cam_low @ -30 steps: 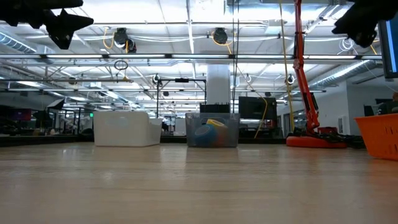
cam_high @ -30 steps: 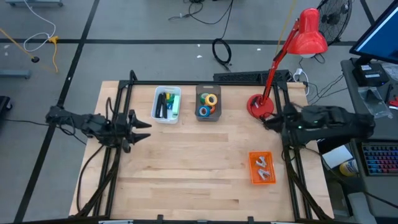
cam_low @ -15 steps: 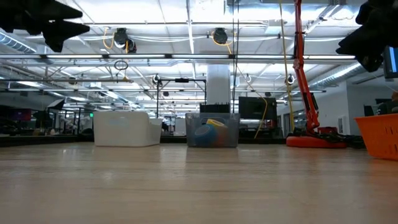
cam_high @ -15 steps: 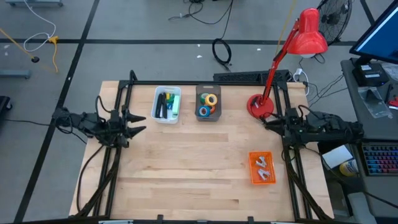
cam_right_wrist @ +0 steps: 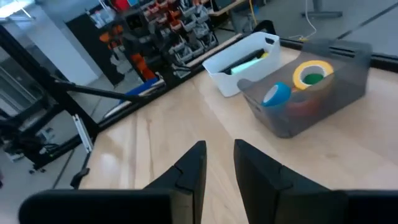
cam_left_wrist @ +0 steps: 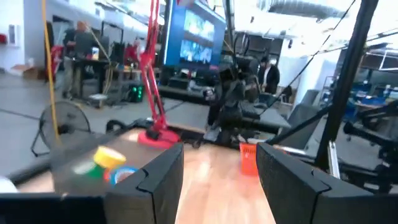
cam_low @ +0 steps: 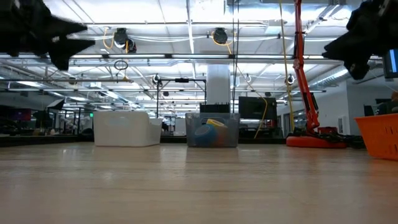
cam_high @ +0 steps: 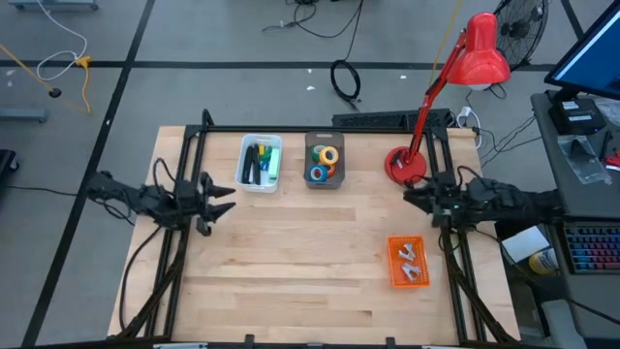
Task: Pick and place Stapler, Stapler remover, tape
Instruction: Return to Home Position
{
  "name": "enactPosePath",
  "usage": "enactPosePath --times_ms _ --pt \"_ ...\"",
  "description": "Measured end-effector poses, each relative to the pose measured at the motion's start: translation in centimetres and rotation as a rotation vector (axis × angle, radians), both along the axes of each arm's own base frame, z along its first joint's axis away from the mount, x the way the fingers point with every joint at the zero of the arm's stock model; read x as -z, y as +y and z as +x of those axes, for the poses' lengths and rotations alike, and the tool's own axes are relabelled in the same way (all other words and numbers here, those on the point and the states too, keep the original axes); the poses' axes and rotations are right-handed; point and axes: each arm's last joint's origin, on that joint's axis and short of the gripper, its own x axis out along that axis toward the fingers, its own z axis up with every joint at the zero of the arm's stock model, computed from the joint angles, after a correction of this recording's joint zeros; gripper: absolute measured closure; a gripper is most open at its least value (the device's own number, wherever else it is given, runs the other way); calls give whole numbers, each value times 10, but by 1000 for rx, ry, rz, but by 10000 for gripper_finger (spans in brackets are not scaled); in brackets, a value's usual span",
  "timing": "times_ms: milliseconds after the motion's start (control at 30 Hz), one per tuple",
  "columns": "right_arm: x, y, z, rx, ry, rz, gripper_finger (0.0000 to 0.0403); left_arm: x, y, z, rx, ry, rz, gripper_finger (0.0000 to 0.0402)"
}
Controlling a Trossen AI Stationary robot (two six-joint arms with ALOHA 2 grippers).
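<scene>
The sorting looks finished to us; what remains is parking both arms. The left tool (cam_high: 223, 194) hangs above the left edge of the desk (cam_high: 291, 242), its fingers spread wide with nothing between them. The right tool (cam_high: 411, 194) hangs above the right edge, its fingers only a little apart and also bare. The tape (cam_high: 325, 163) lies in the grey bin (cam_high: 308, 145) at the far side of the desk, with the staplers (cam_high: 256, 165) in the white bin (cam_high: 260, 187) just left of it. The staple removers (cam_high: 409, 260) are in the orange basket (cam_high: 390, 262) near the right edge.

To do this step well, we would draw each arm back along its own side, high and level — no dip toward the bins. The right arm has the harder path, in our judgement. The orange basket sits just nearer than its tool and the base of the red lamp (cam_high: 402, 165) just farther, so a sideways swing could clip either.

Some things we cannot settle. From above we make out a yellow and a blue roll, but the other two colours are hard to pick out. At desk height both tools are cut off at the upper corners and the orange basket at the right edge, while the white bin's wall hides what it holds.
</scene>
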Motion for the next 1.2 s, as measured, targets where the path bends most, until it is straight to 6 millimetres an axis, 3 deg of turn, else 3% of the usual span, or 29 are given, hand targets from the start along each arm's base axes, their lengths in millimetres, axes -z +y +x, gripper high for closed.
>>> enactPosePath --times_ms 67,333,500,800,1200 --pt "10 1 6 0 -8 13 330 13 -1 3 9 38 2 199" --pt "49 2 25 1 -21 24 330 13 -1 3 13 47 27 199" --pt "64 2 29 0 5 18 330 17 -2 3 11 92 53 199" --pt "64 2 29 -21 19 -123 330 17 0 3 -34 100 38 199" --pt "51 2 31 -17 -118 -117 330 17 0 3 -32 97 27 199"
